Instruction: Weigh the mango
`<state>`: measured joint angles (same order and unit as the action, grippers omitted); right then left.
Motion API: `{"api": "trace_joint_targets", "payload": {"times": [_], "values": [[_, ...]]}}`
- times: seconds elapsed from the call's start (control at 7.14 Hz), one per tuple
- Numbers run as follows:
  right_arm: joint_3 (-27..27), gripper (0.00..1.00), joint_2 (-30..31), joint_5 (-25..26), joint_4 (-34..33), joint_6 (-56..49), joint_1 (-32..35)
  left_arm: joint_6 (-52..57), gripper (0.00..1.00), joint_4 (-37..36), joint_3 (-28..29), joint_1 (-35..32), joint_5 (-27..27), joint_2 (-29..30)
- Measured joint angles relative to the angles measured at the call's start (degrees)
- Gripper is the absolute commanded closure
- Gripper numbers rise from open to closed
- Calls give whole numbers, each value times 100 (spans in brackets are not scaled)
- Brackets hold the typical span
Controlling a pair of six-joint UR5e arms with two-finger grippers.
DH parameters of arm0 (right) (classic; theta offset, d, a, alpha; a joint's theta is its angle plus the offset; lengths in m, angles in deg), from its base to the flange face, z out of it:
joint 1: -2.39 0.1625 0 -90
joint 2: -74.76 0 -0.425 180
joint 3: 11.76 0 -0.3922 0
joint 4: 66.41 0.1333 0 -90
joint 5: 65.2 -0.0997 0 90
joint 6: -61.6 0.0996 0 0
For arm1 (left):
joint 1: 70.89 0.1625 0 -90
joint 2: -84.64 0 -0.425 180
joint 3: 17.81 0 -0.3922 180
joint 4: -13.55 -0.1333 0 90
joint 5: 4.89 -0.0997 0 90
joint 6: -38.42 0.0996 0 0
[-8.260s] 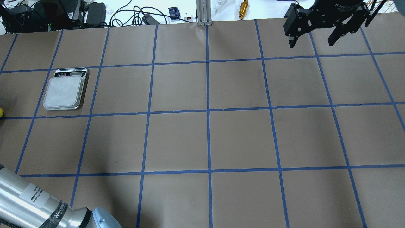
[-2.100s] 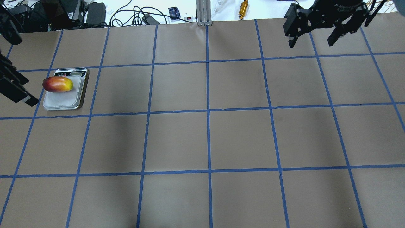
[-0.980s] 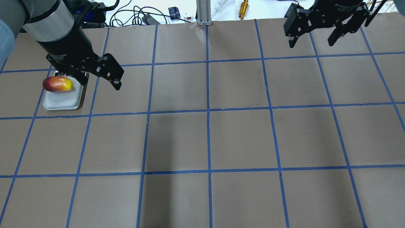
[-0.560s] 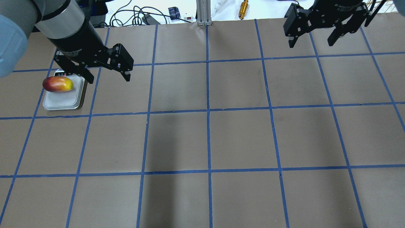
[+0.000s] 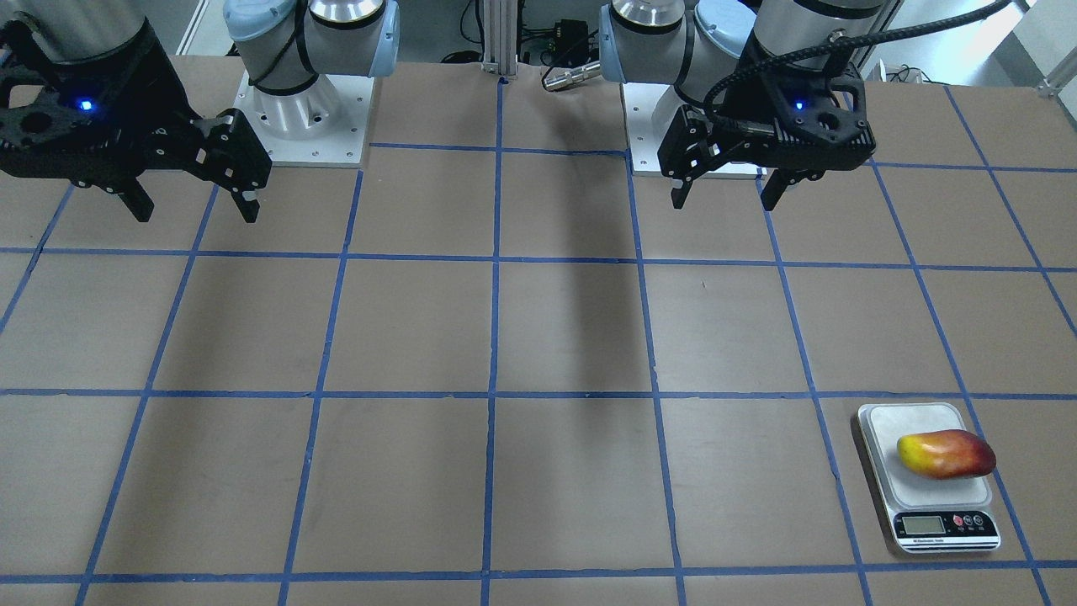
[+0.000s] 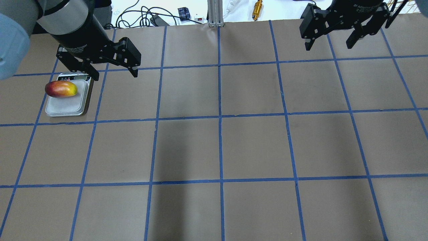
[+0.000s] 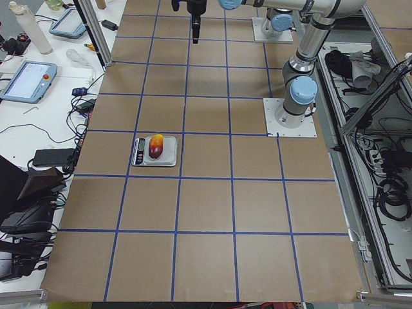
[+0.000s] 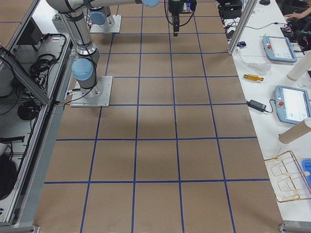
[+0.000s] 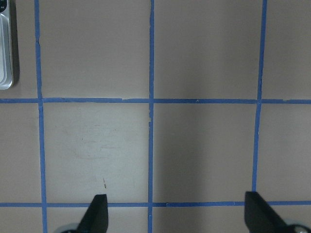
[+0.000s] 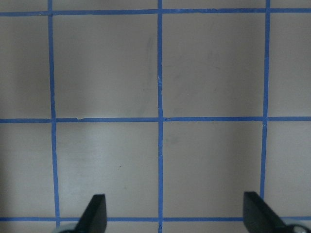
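Observation:
The mango [image 6: 61, 89], yellow at one end and orange-red at the other, lies on the silver scale [image 6: 67, 105] at the table's left, on the half of the platform nearest the display. It also shows in the front view [image 5: 947, 454] on the scale [image 5: 913, 421], and in the left side view [image 7: 156, 147]. My left gripper [image 6: 114, 74] is open and empty, raised just right of the scale; it shows open in the front view [image 5: 724, 202] and in its wrist view [image 9: 176, 216]. My right gripper [image 6: 328, 47] is open and empty at the far right [image 5: 196, 215].
The scale's edge [image 9: 5, 48] shows at the left of the left wrist view. An aluminium post [image 6: 214, 13], cables and a gold part [image 6: 257, 9] lie beyond the table's far edge. Both arm bases [image 5: 294, 118] stand at the robot's side.
The scale was bare at first; the mango now lies on it. My left gripper has come in open from the left and shifted right and towards the table's far edge.

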<state>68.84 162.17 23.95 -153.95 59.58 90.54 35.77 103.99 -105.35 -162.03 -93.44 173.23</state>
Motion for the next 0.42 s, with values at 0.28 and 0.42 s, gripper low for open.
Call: {"api": "trace_joint_targets", "payload": {"times": [0.28, 0.42], "values": [[0, 0, 1, -2, 0, 0, 0, 14, 0, 14, 10, 0, -11, 17], [0, 0, 2, -1, 0, 0, 0, 27, 0, 32, 14, 1, -12, 16]]}}
